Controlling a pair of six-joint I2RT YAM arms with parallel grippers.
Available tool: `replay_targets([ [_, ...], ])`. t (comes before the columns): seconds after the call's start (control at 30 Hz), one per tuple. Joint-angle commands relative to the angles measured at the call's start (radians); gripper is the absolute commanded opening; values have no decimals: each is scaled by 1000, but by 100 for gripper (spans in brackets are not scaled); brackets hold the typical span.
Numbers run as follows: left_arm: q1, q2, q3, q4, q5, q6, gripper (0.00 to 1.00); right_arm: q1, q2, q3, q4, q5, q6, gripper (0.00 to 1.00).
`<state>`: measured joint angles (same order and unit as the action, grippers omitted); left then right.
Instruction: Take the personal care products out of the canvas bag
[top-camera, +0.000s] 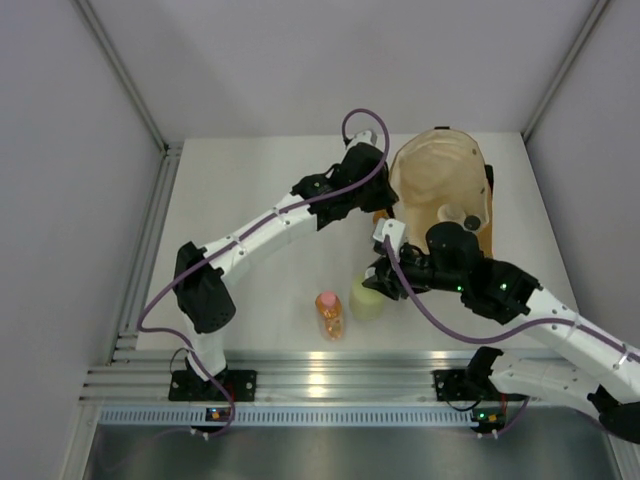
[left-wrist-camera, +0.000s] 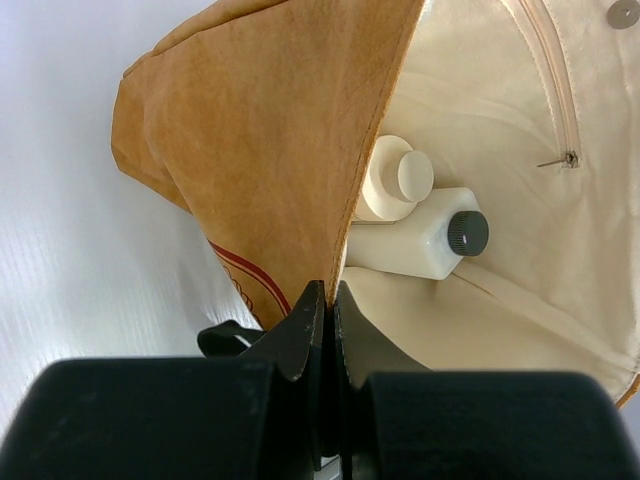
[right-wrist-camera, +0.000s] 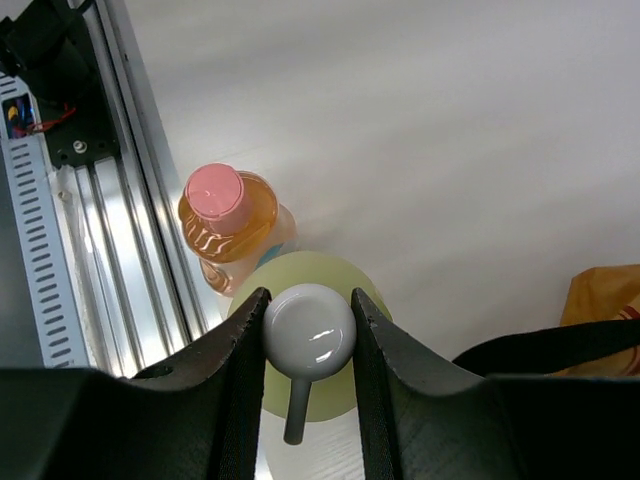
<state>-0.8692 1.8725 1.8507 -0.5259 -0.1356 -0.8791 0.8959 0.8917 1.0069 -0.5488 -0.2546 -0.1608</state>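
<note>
The canvas bag (top-camera: 440, 185) lies open at the back right, its cream lining showing. My left gripper (top-camera: 385, 207) is shut on the bag's rim (left-wrist-camera: 327, 290) and holds the tan cloth (left-wrist-camera: 260, 130) up. Inside lie the squat cream bottle (left-wrist-camera: 395, 180) and the clear-white bottle with black cap (left-wrist-camera: 410, 245). My right gripper (top-camera: 378, 280) is shut on the white cap (right-wrist-camera: 309, 330) of the yellow-green bottle (top-camera: 366, 300), which hangs above the table. The orange bottle with pink cap (top-camera: 330, 313) stands just left of it and also shows in the right wrist view (right-wrist-camera: 230, 215).
An aluminium rail (top-camera: 320, 380) runs along the table's near edge, close to the standing orange bottle. A black bag handle (right-wrist-camera: 540, 345) lies on the table to the right of my right gripper. Grey walls enclose the table on the left, back and right.
</note>
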Motion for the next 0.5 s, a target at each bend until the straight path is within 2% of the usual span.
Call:
replay_targets([
  [0.0,4,16,45,24,5,31,0,37,-4,-23,357,0,-68,0],
  [0.47,6,28,42,24,-19,84,0,40,95,-306,687,-14,-28,0],
])
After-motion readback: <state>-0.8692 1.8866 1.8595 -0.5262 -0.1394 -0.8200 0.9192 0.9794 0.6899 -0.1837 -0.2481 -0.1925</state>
